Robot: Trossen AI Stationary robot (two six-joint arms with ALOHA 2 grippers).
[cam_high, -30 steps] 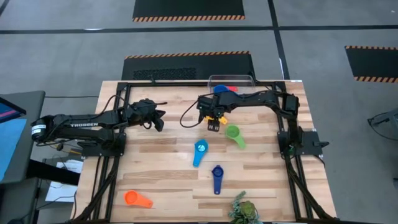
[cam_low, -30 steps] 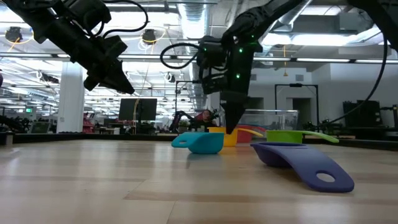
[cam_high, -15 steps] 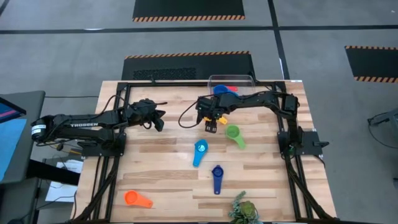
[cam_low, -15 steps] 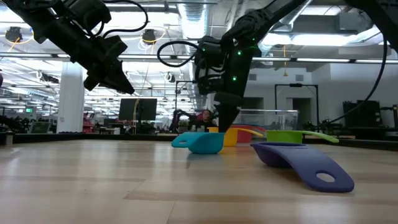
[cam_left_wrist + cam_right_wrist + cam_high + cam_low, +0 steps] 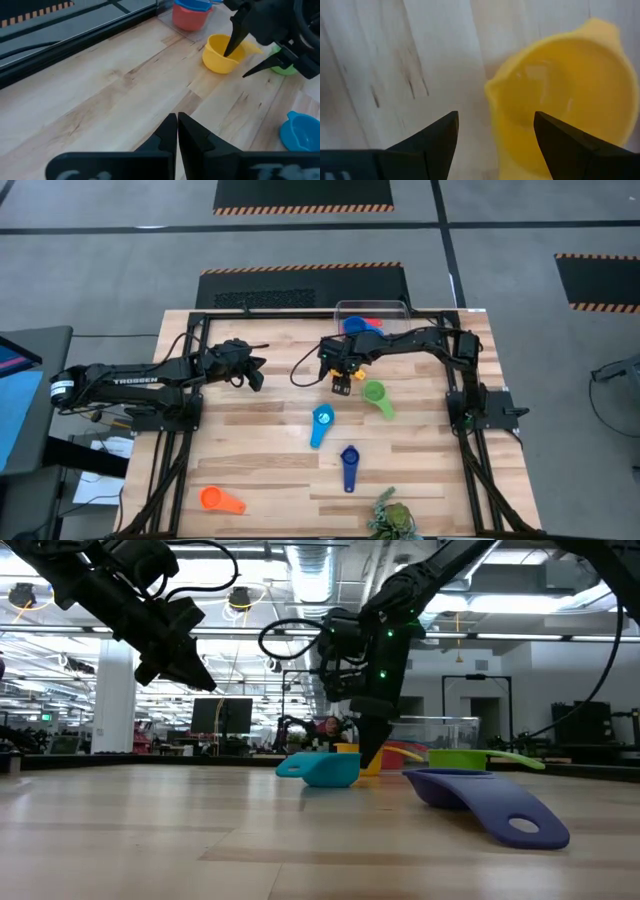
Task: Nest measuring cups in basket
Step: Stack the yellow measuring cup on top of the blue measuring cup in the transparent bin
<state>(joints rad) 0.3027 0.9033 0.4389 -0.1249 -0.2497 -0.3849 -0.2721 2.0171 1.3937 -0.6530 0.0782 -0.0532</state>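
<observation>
My right gripper (image 5: 343, 383) is open and points down over the yellow measuring cup (image 5: 220, 54), which stands on the table in front of the basket (image 5: 372, 308). One finger (image 5: 233, 40) reaches into the bowl and the other (image 5: 265, 66) stands outside it. The clear basket holds a blue cup nested in a red one (image 5: 190, 12). Green (image 5: 376, 394), light blue (image 5: 321, 421), dark blue (image 5: 349, 464) and orange (image 5: 215, 499) cups lie on the table. My left gripper (image 5: 177, 131) is shut and waits above the table's left half. My right gripper comes from above with its fingers on either side of the yellow cup's wall (image 5: 492, 100), on the side near the handle. One finger is over the bowl and one outside. I cannot tell whether either finger touches the wall. The cup sits upright on the table.
A green leafy plant (image 5: 390, 515) stands at the near edge. The green cup lies just right of the yellow one, with its handle toward the right. Bare wood stretches between the two arms and across the near left, apart from the orange cup. A black frame borders the table.
My right gripper has swayed slightly sideways and then come down lower over the yellow cup, with its fingertips now at the cup. The cups have stayed where they were.
</observation>
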